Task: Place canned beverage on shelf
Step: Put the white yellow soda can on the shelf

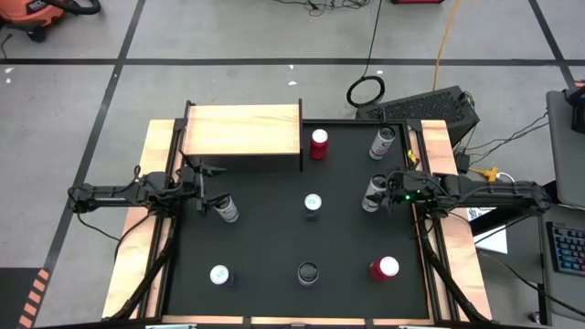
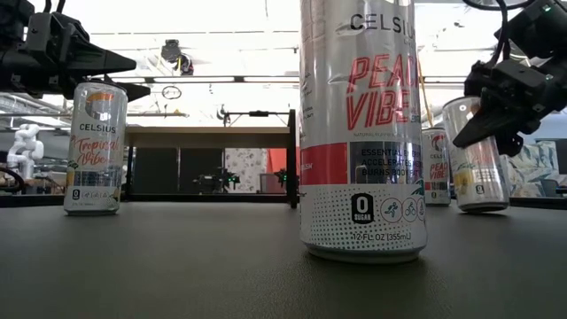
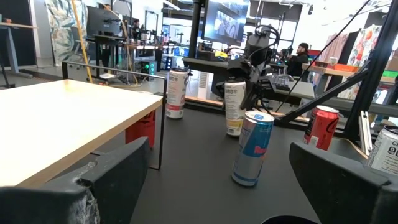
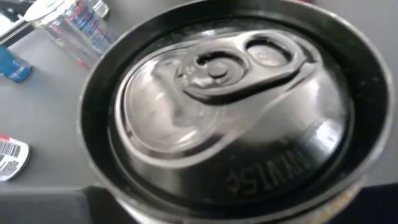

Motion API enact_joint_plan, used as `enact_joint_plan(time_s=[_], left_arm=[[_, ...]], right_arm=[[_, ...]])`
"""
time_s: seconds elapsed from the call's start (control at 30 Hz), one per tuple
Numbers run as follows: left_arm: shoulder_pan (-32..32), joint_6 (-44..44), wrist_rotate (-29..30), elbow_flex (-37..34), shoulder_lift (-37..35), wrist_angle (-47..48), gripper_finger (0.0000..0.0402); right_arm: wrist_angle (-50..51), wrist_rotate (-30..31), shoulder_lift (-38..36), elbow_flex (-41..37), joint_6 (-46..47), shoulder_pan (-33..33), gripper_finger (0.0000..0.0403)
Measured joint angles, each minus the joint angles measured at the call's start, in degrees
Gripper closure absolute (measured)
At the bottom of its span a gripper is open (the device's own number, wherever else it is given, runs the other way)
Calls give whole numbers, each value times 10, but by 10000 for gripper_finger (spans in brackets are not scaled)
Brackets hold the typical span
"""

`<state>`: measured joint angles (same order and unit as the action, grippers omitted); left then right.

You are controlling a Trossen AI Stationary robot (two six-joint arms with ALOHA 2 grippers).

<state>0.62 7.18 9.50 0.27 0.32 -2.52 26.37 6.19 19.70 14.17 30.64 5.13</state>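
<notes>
Black matting covers the table (image 1: 274, 247), with pale rails along both sides. At its right edge the right gripper (image 1: 384, 194) stands around a silver can (image 1: 374, 193); its fingers have closed on the can. From the right wrist, that can's lid (image 4: 230, 99) fills most of the view. Opposite, the left gripper (image 1: 203, 186) hangs wide open and empty beside another can (image 1: 227, 209). Eight cans counted from above, all standing on the mat. At the far left, the shelf (image 1: 242, 130) carries nothing.
</notes>
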Motion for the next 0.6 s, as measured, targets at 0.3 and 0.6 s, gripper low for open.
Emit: enact_joint_plan(time_s=[0.3, 0.6], left_arm=[[0, 0, 28, 0, 0, -3, 13], [0, 0, 64, 0, 0, -30, 13]], right_arm=[[-36, 43, 9, 0, -31, 0, 175], [-113, 45, 32, 0, -49, 0, 176]])
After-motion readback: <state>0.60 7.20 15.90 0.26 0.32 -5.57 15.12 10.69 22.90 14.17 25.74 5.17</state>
